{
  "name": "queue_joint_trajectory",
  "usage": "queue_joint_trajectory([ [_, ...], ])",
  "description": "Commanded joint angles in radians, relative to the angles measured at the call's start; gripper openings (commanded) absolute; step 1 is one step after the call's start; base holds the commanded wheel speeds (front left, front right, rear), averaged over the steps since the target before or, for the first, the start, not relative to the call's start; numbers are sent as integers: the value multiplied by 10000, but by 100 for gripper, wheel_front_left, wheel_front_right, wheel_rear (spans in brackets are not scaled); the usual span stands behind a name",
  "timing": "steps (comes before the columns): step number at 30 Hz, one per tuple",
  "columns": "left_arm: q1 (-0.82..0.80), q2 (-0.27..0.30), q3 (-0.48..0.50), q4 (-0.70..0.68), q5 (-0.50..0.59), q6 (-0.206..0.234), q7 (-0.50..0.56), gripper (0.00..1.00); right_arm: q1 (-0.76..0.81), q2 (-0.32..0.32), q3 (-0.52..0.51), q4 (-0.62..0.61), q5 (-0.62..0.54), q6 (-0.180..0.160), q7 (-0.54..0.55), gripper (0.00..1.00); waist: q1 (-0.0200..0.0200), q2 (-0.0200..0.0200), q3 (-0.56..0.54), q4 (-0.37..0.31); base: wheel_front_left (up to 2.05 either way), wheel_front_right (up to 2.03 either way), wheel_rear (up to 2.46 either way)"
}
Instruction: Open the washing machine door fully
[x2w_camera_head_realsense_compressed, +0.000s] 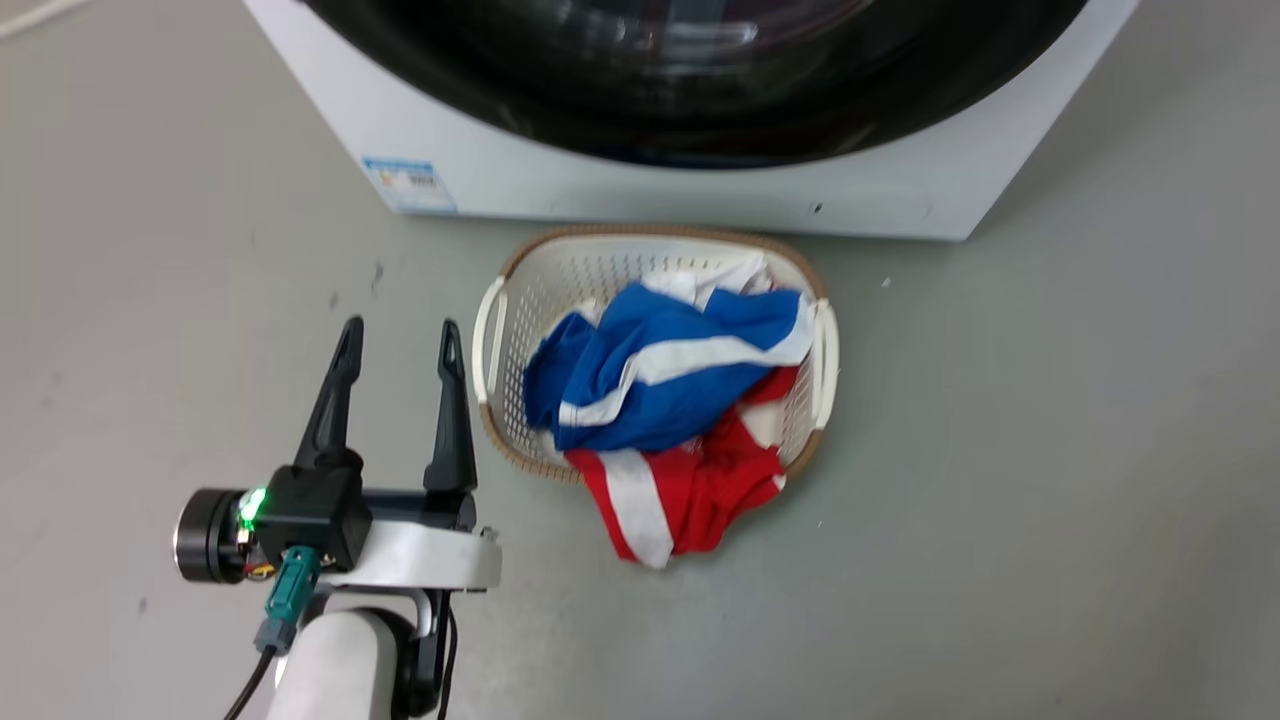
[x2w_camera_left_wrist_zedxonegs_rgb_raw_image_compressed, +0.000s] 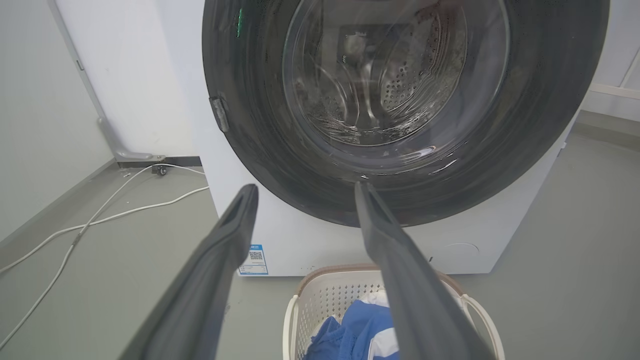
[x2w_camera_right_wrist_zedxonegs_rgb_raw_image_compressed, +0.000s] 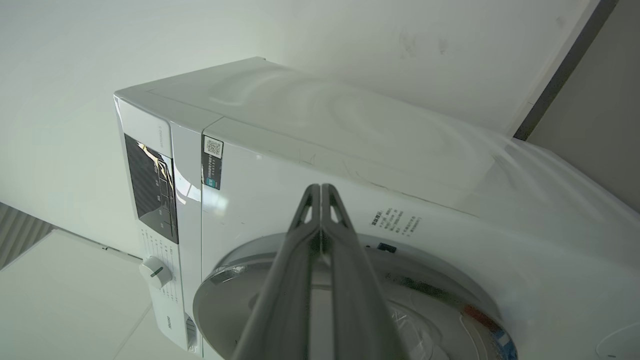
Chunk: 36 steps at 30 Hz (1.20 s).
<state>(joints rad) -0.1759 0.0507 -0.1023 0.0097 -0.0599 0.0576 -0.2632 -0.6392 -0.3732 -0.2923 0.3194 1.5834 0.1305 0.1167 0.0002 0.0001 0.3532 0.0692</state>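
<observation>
The white washing machine (x2w_camera_head_realsense_compressed: 600, 190) stands at the top of the head view. Its glossy black washing machine door (x2w_camera_head_realsense_compressed: 700, 100) lies flat against the front. In the left wrist view the door (x2w_camera_left_wrist_zedxonegs_rgb_raw_image_compressed: 260, 100) shows its clear glass bowl, with the steel drum behind it and a small grey catch on its left rim. My left gripper (x2w_camera_head_realsense_compressed: 400, 335) hovers open and empty over the floor, left of the basket and short of the machine. In its own view the left gripper (x2w_camera_left_wrist_zedxonegs_rgb_raw_image_compressed: 305, 187) points at the door's lower rim. My right gripper (x2w_camera_right_wrist_zedxonegs_rgb_raw_image_compressed: 320, 187) is shut on nothing, above the door (x2w_camera_right_wrist_zedxonegs_rgb_raw_image_compressed: 440, 305).
A white laundry basket (x2w_camera_head_realsense_compressed: 560, 270) holding blue and red cloth sits on the floor right in front of the machine, and red cloth spills over its near edge. White cables (x2w_camera_left_wrist_zedxonegs_rgb_raw_image_compressed: 100, 220) run across the floor left of the machine. A dial (x2w_camera_right_wrist_zedxonegs_rgb_raw_image_compressed: 156, 272) sits under the control panel.
</observation>
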Motion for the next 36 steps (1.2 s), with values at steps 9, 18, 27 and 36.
queue_joint_trajectory([
  [9,-751,-5,-160,-374,-92,206,-24,100,-2915,-968,1418,1125,-719,4,1251,0,-2,-1,1754,680,0,0,0],
  [18,-944,-5,-258,-466,-240,351,-24,100,-4548,-1244,2590,2121,-1522,4,1948,0,-2,-1,2313,948,0,0,0],
  [27,-1049,-2,-376,-481,-363,451,-24,100,-5298,-1116,3487,2512,-1845,14,2758,0,-2,-1,2567,1105,0,0,0],
  [36,-826,-3,-284,-321,-245,413,-26,100,-4108,-789,4016,1851,-1372,17,3517,0,-2,-1,2088,835,0,0,0],
])
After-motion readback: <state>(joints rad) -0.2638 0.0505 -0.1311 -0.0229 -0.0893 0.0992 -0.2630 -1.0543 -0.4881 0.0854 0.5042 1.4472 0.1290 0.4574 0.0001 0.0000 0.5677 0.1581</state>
